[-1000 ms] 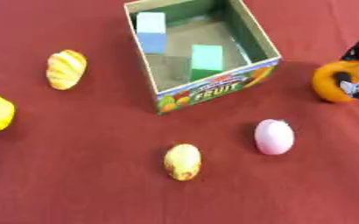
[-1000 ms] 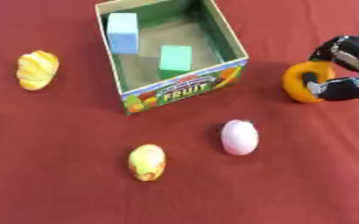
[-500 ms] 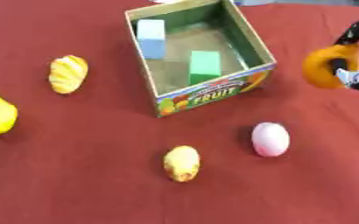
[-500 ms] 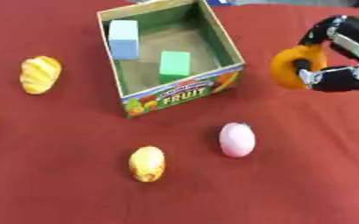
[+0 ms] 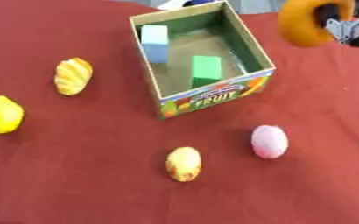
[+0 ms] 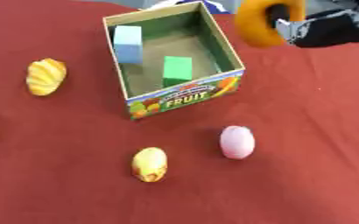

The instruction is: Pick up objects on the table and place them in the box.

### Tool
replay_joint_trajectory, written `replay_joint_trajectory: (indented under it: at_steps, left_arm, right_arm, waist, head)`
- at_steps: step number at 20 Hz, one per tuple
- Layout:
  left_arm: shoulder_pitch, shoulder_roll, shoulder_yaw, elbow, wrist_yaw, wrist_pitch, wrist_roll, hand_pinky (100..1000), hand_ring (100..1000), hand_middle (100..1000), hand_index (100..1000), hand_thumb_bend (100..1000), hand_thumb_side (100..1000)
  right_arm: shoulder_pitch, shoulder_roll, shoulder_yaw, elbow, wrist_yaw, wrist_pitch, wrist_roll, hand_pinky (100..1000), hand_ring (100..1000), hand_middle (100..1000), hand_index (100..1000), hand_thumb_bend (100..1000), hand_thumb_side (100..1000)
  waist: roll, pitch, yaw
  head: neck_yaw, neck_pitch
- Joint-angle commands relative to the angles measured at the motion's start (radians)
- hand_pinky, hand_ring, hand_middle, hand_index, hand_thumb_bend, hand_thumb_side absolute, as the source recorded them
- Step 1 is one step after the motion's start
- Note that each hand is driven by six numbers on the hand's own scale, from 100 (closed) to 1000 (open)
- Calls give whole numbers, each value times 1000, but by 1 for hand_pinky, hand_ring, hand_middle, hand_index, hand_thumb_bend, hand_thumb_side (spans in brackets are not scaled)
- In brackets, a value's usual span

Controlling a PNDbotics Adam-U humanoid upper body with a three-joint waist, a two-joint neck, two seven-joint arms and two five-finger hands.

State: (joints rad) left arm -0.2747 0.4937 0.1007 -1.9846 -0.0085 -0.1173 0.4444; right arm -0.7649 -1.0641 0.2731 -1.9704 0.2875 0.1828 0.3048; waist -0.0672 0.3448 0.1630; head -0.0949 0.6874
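Orange ring [image 6: 261, 22] is up in the air, near the top right of the view, just to the right of the box [image 6: 184, 97] and a little past its far right corner. It does not touch the red table [image 6: 305, 175]. The right hand [image 6: 324, 29] comes in from the right side and holds the ring, with its dark fingers tucked round and through the ring's right side. The box is open at the top, with green inside walls and the word FRUIT on its front. Inside it stand two blocks: a light blue block [image 6: 127, 38] near the far left corner and a green block [image 6: 177, 69] closer to the front. The two blocks are apart from each other. On the table, to the left of the box, lies a yellow and orange bumpy thing [image 5: 73, 76] that looks like a pastry. Farther left, at the edge of the view, sits a yellow lemon [image 5: 0, 114]. In front of the box lie two more things, near each other but not touching: a pink egg shape [image 6: 237, 141] on the right and a yellow and red fruit [image 6: 149, 164] on the left. The left hand does not show in either view.
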Motion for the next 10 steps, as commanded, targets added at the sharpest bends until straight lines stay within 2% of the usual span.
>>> replay_joint_trajectory:
  at_steps: [1,2,6,10]
  left_arm:
    - [-16,32,-2,-15,-3,-1,-8,728,595,557,819,100,517]
    - [-18,32,-3,-15,-2,0,-9,727,595,556,819,100,517]
    - [-23,30,-6,-15,2,-1,-13,727,594,556,819,100,518]
    - [-27,29,-8,-15,5,-1,-16,726,594,555,819,100,517]
  right_arm:
    - [-82,53,44,55,6,4,49,812,686,572,627,100,186]
    - [-109,78,62,85,19,2,60,805,674,558,615,100,212]
    - [-189,172,126,221,114,-29,84,786,643,524,589,237,276]
    - [-230,246,165,350,185,-75,80,787,641,531,595,234,269]
  waist:
    - [2,-23,5]
    - [2,-23,8]
    - [-1,-20,19]
    - [-3,-16,29]
  head:
    - [-6,4]
    - [-8,4]
    - [-16,1]
    - [-19,0]
